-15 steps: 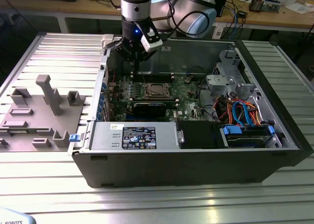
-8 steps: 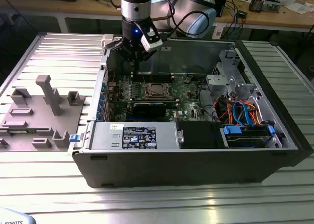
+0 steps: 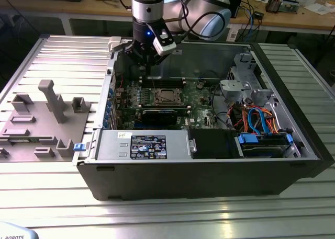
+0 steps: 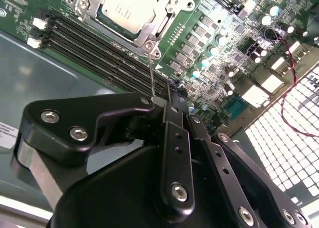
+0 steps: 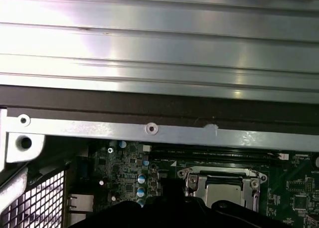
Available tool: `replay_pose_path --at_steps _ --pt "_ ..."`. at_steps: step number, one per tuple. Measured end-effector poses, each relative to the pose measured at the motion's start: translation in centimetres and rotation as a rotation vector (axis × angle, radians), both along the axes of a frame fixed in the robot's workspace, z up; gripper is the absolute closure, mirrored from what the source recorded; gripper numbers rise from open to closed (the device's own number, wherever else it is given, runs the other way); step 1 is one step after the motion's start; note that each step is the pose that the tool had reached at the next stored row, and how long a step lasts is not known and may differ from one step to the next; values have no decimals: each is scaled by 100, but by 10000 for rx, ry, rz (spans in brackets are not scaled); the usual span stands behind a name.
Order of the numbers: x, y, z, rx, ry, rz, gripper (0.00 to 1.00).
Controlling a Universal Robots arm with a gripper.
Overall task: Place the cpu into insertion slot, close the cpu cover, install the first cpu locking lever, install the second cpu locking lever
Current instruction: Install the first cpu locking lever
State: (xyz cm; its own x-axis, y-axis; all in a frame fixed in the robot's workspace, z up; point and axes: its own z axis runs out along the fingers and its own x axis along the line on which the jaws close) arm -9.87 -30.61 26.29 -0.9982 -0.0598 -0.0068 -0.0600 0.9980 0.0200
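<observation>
you're looking at a ribbed aluminium table (image 3: pixel 57 56) of long pale slats, with a grey moulded fixture tray (image 3: pixel 36 121) on the exterior view's left and a cluttered wooden bench behind. on the slats sits the open black steel computer case (image 3: pixel 209 181), its green circuit board (image 3: pixel 196 100) lying flat inside, beside a silver power supply box (image 3: pixel 144 145) and a bundle of blue and orange cables (image 3: pixel 259 118). your black, bolted metal gripper (image 3: pixel 142 58) hangs above the board near the case's back wall, apart from the socket. in the second wrist view its fingers (image 4: pixel 174 138) stand drawn together on the end of the thin wire locking lever. the cpu (image 4: pixel 127 8), a flat square chip with a dull silver-grey top, already lies in the socket, and the cpu cover (image 4: pixel 154 26), a thin shiny metal frame, lies closed around it. a thin wire locking lever (image 4: pixel 151 71) stands up from the cover's corner.
</observation>
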Motion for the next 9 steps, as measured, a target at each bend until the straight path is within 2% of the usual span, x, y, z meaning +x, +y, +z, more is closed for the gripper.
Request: replay_pose_path --at_steps 9 --pt "80 0 0 0 0 0 89"
